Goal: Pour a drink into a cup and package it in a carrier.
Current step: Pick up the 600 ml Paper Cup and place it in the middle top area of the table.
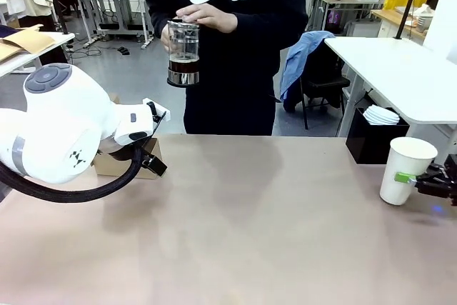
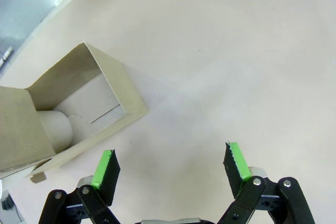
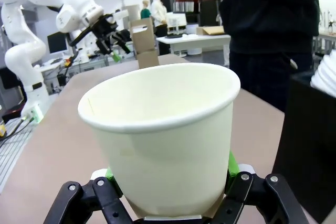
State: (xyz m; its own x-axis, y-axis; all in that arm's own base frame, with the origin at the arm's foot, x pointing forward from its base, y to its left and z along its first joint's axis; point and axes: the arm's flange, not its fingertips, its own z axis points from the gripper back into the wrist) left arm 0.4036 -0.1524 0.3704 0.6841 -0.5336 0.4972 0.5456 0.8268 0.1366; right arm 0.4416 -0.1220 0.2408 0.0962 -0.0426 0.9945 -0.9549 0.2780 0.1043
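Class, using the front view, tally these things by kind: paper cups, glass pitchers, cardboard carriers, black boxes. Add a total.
Paper cups: 1, the cup
Glass pitchers: 1, the pitcher
Cardboard carriers: 1, the carrier
Black boxes: 1, the black box
Total: 4

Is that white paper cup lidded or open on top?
Open: the cup shows a bare rim and white inner wall, no lid.
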